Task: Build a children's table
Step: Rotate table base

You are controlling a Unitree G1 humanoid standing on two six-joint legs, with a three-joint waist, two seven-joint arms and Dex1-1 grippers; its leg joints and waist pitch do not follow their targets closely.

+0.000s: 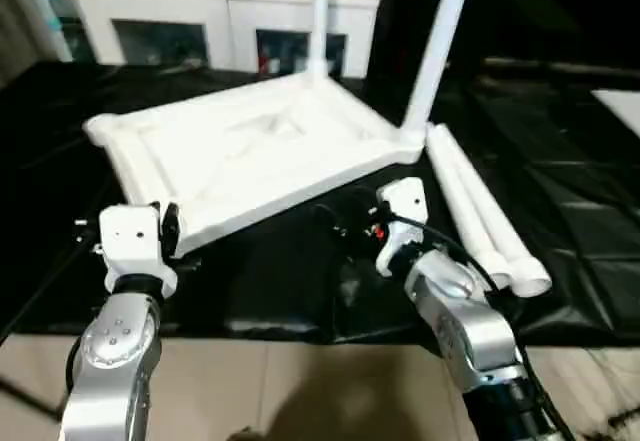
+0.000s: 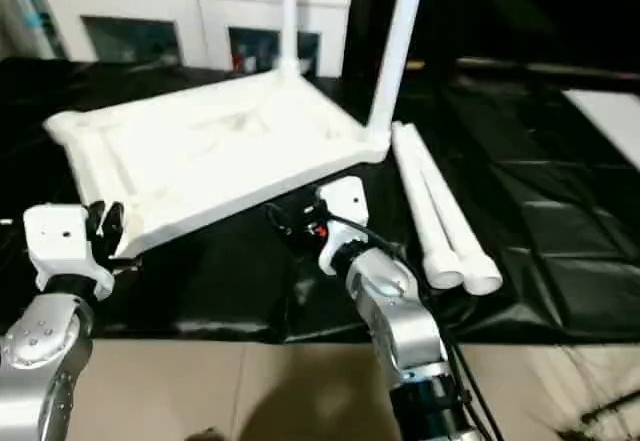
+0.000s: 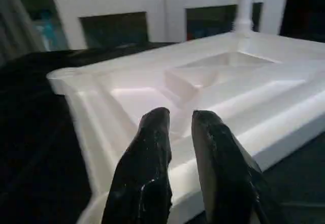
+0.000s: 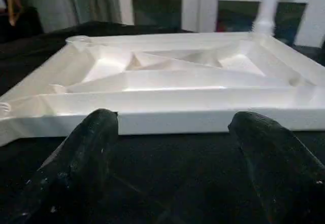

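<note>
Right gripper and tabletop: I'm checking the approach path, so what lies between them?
Just bare black sheet between the right gripper and the tabletop's near edge, seen in the right wrist view.

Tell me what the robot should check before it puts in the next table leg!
1. Tabletop lies underside up: ok.
2. Two legs already standing in the right-hand sockets: ok.
3. Two spare legs lie on the black cover, right of the tabletop: ok.
4. Right gripper wide open, nothing in it, facing the tabletop's near edge: ok.
5. Left gripper fingers nearly together over the near-left corner, holding nothing I can see: cannot tell if ready.
6. Left-hand corner sockets free: cannot tell.
</note>
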